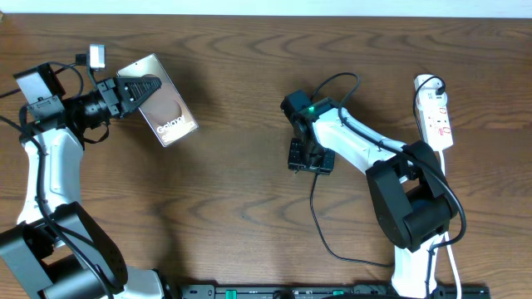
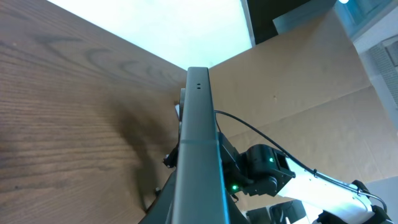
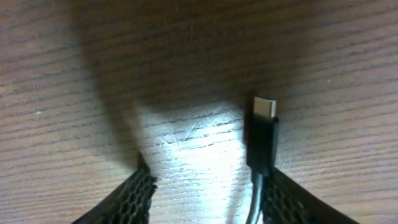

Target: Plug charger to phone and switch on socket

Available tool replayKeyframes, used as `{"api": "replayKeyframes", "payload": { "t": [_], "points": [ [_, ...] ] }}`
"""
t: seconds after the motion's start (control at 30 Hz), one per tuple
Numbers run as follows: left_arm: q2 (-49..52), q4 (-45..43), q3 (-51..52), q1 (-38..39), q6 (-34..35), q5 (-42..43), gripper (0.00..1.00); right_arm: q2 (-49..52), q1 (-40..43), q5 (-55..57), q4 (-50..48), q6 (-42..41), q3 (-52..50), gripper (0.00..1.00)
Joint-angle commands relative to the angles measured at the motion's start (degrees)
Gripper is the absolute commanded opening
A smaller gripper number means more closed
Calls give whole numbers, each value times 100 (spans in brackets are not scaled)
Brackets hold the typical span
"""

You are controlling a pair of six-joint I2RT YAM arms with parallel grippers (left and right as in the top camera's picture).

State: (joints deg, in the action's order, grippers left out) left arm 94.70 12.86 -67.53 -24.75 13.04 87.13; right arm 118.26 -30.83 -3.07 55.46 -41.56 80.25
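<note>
Near the far left corner of the table point(image 1: 249, 50), the left gripper point(image 1: 137, 90) is clamping the phone point(image 1: 166, 104) shut between its jaws and holding it tilted above the wood, lettering facing up. At the table's middle, the right gripper point(image 1: 309, 158) is pointing down with its fingers point(image 3: 134, 196) standing apart. The charger point(image 1: 320, 224) is trailing from there towards the front edge, and its connector point(image 3: 264, 137) is lying on the wood just beside the right-hand finger. The socket point(image 1: 435, 112) is lying along the right edge, towards the far corner.
</note>
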Motion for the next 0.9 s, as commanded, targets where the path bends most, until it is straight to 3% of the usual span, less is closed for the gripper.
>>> {"api": "replayKeyframes", "payload": {
  "t": [0.0,0.2,0.77,0.8,0.87],
  "points": [
    [-131,-4,-17,-20,-76,291,8,94,11,166,48,52,-46,57],
    [-131,-4,-17,-20,-79,291,7,94,11,306,133,46,-46,60],
    [-131,-2,-17,-20,-79,291,8,94,11,487,-127,50,-46,55],
    [-131,-2,-17,-20,-79,293,7,94,11,490,-127,48,-46,54],
    [-131,-2,-17,-20,-76,291,7,94,11,487,-127,48,-46,42]
  ]
}}
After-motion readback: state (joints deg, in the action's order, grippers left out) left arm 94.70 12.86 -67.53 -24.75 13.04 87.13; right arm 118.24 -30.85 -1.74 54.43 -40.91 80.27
